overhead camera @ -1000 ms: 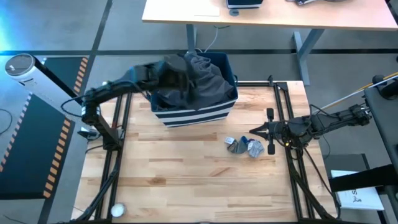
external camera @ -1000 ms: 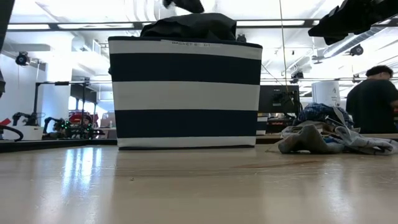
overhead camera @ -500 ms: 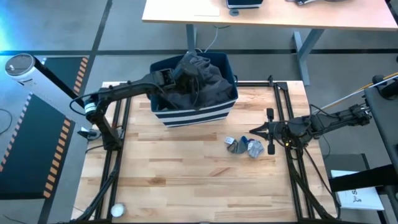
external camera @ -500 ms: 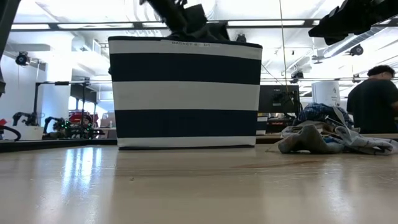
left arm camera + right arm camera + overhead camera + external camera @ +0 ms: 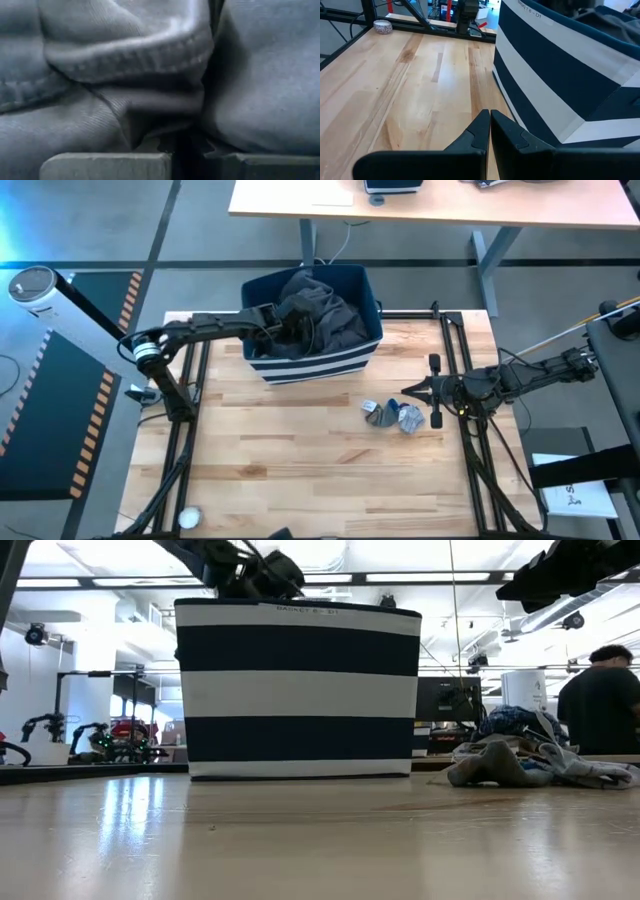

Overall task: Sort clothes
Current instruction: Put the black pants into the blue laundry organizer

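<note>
The left arm reaches in from the left edge of the worktop [image 5: 300, 460] and over the rim of the navy bin with white stripes [image 5: 320, 365], which stands at the far middle of the wooden surface. The left gripper [image 5: 290, 332] is down among the dark charcoal garment [image 5: 325, 315] that fills the bin. In the left wrist view grey ribbed fabric crowds right up against the camera, and a fold of it sits pinched where the two fingers meet (the jaws look closed on that fold, with only a thin dark slit between them). In the low view the same arm shows just above the bin's top edge, and the garment itself is hidden behind the striped wall.

To the right of the bin, on the bare wood nearer the middle of the worktop, lies a small heap of clothes [image 5: 392, 415], grey and blue pieces bunched together and touching one another.

Just beside that heap, further right, the right gripper [image 5: 408, 393] hangs above the worktop, pointing toward the heap, its arm stretching in from the right edge. Its jaws are pressed together tip to tip with nothing between them.

In the low view a person in a dark top [image 5: 598, 700] stands in the room beyond the worktop, at the far right.
</note>
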